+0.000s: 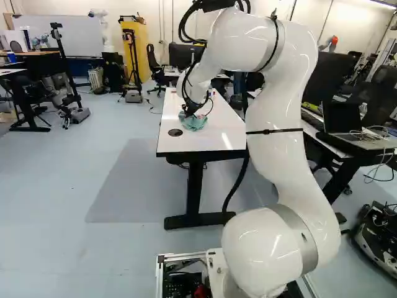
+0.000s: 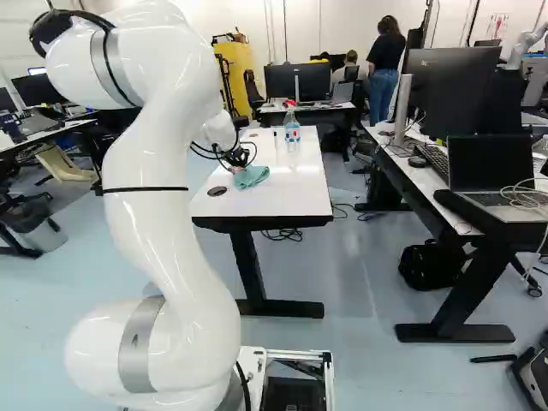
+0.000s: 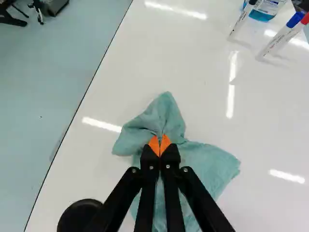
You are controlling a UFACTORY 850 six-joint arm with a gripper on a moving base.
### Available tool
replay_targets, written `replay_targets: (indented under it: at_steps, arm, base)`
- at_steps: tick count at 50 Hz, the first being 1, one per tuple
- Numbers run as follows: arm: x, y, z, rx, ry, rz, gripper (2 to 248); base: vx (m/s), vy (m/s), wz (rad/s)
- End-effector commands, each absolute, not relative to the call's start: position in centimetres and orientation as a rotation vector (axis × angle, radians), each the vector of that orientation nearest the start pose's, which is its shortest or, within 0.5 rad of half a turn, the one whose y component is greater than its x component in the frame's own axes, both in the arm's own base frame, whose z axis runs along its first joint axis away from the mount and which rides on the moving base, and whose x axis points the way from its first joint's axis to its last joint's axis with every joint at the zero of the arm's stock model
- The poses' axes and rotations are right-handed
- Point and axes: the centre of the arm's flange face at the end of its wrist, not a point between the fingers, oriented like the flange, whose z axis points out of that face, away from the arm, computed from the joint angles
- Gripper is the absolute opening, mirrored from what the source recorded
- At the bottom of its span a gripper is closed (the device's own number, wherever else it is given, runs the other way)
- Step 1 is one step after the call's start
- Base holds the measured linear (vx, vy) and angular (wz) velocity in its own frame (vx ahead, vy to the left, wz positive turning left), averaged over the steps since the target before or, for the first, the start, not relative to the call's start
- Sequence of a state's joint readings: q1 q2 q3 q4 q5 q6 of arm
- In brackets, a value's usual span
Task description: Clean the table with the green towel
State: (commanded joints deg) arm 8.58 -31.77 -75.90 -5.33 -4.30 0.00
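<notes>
Well, the gripper [image 3: 160,145] is pinching the green towel [image 3: 207,164] on the table [image 3: 159,63], and good wiping is calling for light, even pressure while avoiding the bottle [image 3: 264,13] near one o'clock, with twelve dead ahead.

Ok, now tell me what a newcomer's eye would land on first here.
Probably the big white arm, towering right of the middle in the left base view and left of the middle in the right. Next, the green towel, bunched in the gripper on the glossy white table. After that, perhaps the bright yellow block near the far wall.
</notes>
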Motion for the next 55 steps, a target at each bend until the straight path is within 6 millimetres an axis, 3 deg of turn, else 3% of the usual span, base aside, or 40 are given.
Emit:
replay_targets:
  at_steps: [29, 55]
  arm:
    - [60.7, 8.9, 43.0, -2.943, -0.351, -1.008, 21]
    - [57.4, 5.2, 43.2, -2.98, -0.272, -0.979, 21]
  base:
    - [0.0, 0.0, 0.0]
    - [0.0, 0.0, 0.0]
